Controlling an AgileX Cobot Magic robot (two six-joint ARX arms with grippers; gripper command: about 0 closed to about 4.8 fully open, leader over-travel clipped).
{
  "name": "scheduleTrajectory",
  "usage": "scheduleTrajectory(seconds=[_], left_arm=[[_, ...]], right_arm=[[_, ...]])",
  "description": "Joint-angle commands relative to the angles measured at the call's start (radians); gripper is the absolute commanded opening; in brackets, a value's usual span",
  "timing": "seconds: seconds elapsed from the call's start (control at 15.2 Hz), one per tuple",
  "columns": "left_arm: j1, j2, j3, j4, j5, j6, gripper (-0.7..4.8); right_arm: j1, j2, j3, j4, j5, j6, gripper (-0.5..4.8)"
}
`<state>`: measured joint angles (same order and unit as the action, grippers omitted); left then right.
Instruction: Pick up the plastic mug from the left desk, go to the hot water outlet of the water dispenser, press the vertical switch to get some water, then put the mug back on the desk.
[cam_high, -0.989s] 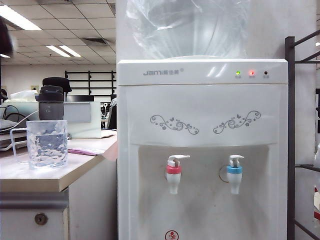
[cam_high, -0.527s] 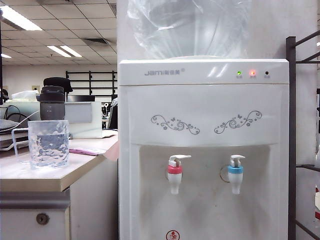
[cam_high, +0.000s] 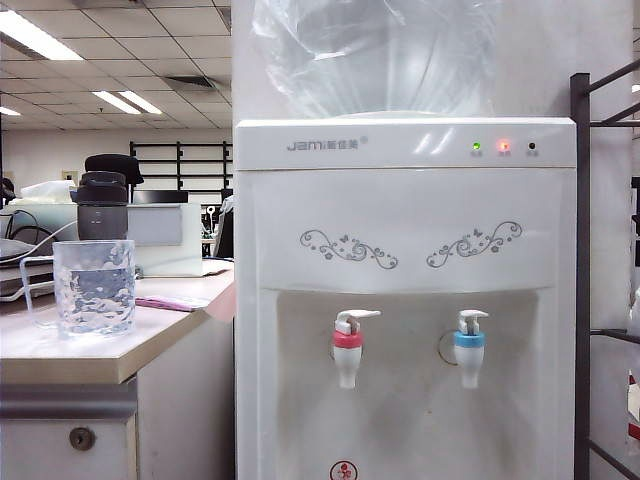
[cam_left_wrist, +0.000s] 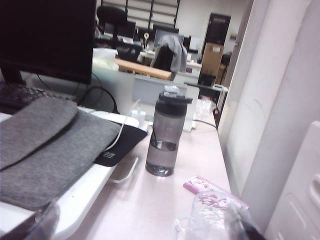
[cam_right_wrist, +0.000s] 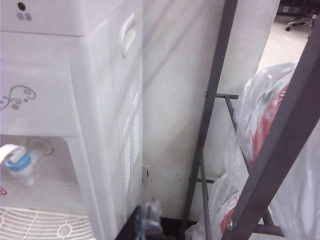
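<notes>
The clear plastic mug (cam_high: 93, 287) stands upright on the left desk (cam_high: 60, 362), handle to the left, and seems to hold water. No arm shows in the exterior view. In the left wrist view my left gripper (cam_left_wrist: 142, 227) is open wide over the desk top (cam_left_wrist: 165, 195). The mug (cam_left_wrist: 215, 217) stands just inside one blurred finger (cam_left_wrist: 246, 229), not gripped. The water dispenser (cam_high: 405, 250) has its hot water outlet (cam_high: 347, 350) with the red collar, and the vertical switch (cam_high: 358, 317) sits on top of that outlet. My right gripper (cam_right_wrist: 146, 222) is shut and empty beside the dispenser's side wall.
A smoky-grey bottle (cam_high: 102, 205) stands behind the mug, with a pink packet (cam_high: 170, 302) beside it. A grey pouch (cam_left_wrist: 45, 145), cables and a monitor (cam_left_wrist: 47, 37) crowd the desk. The blue-collared tap (cam_high: 468, 348) is right of the red one. A dark metal rack (cam_right_wrist: 215, 115) holds bagged bottles.
A dark blur of the left arm at the exterior view's upper left edge is gone now. The mug has stayed in place on the desk.
</notes>
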<state>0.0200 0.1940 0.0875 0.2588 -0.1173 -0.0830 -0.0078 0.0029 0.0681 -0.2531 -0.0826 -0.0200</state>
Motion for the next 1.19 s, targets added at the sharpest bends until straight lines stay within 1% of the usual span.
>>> scheduleTrajectory(seconds=[0.07, 0.26, 0.4, 0.53, 0.59, 0.72, 0.79, 0.86, 0.92, 0.99, 1.19], left_arm=[[0.004, -0.171, -0.065, -0.180, 0.007, 0.000, 4.63], [0.007, -0.192, -0.079, -0.268, 0.008, -0.003, 4.62], [0.025, -0.192, -0.079, -0.285, 0.009, -0.003, 4.62], [0.063, -0.192, -0.079, -0.285, 0.010, -0.003, 4.62], [0.105, -0.192, -0.079, -0.280, 0.006, -0.003, 4.62], [0.105, -0.192, -0.079, -0.288, 0.123, 0.042, 4.62], [0.105, -0.192, -0.079, -0.306, 0.227, 0.109, 4.62], [0.105, -0.192, -0.079, -0.305, 0.201, 0.110, 3.57], [0.106, -0.192, -0.079, -0.295, 0.159, 0.113, 0.05], [0.106, -0.192, -0.079, -0.294, 0.140, 0.112, -0.08], [0.105, -0.192, -0.079, -0.303, 0.133, 0.109, -0.06]], right_arm=[[0.001, 0.000, 0.004, 0.010, -0.002, -0.003, -0.05], [0.000, 0.000, 0.004, 0.010, -0.002, -0.003, -0.05], [0.000, 0.000, 0.004, 0.011, -0.002, -0.003, -0.05], [0.001, 0.000, 0.004, 0.010, -0.002, -0.003, -0.05], [0.000, 0.000, 0.004, 0.011, -0.002, -0.003, -0.05], [0.000, 0.000, 0.004, 0.010, -0.002, -0.003, -0.05], [0.000, 0.000, 0.004, 0.010, -0.002, -0.003, -0.05], [0.000, 0.000, 0.004, 0.011, -0.002, -0.003, -0.05], [0.000, 0.000, 0.004, 0.010, -0.002, -0.003, -0.05], [0.000, 0.000, 0.004, 0.010, -0.002, -0.003, -0.05], [0.000, 0.000, 0.004, 0.010, -0.002, -0.003, -0.05]])
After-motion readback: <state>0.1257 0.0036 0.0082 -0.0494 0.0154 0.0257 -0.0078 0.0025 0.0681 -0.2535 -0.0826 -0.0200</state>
